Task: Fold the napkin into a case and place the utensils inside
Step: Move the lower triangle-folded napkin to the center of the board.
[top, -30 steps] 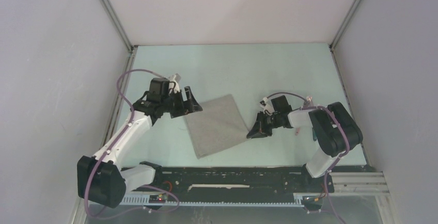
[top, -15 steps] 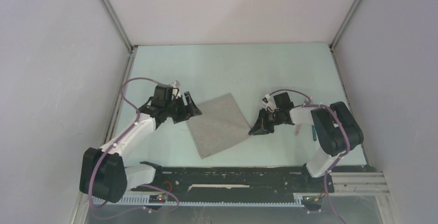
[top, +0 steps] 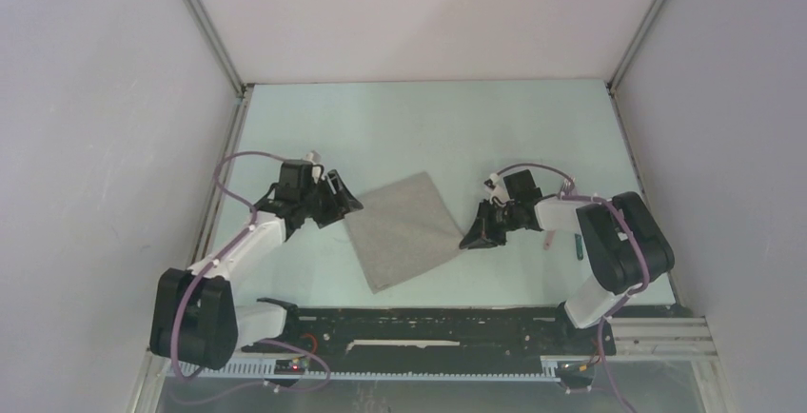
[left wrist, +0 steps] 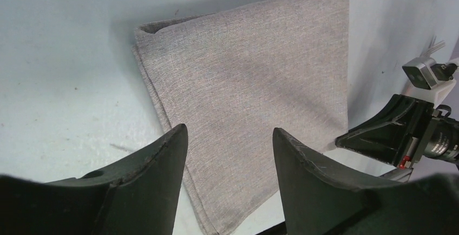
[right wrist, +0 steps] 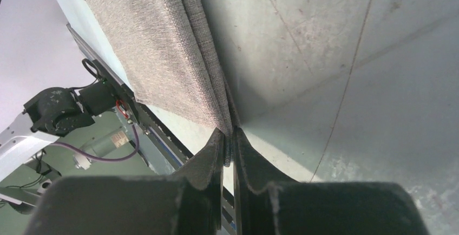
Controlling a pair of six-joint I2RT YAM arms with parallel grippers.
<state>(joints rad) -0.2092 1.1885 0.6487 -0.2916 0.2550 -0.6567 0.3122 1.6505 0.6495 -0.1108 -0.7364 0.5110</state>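
Note:
The taupe-grey napkin (top: 404, 230) lies flat on the pale green table as a doubled square, turned like a diamond. My left gripper (top: 348, 203) hovers at its left corner, open; in the left wrist view the napkin (left wrist: 249, 78) stretches ahead of the left gripper (left wrist: 230, 129), and nothing sits between the fingers. My right gripper (top: 473, 238) is shut on the napkin's right corner; the right wrist view shows the right gripper (right wrist: 228, 132) pinching both cloth layers of the napkin (right wrist: 157, 40). Of the utensils, a pink handle (top: 549, 239) and a teal handle (top: 577, 245) lie beside the right arm.
White walls (top: 114, 147) close the table in on the left, back and right. A black rail (top: 428, 323) with the arm bases runs along the near edge. Purple cables (top: 233, 167) loop above the left arm.
My left gripper has dropped towards the napkin's left corner and its jaws have narrowed somewhat. The right gripper has stayed put, still clamped on the right corner.

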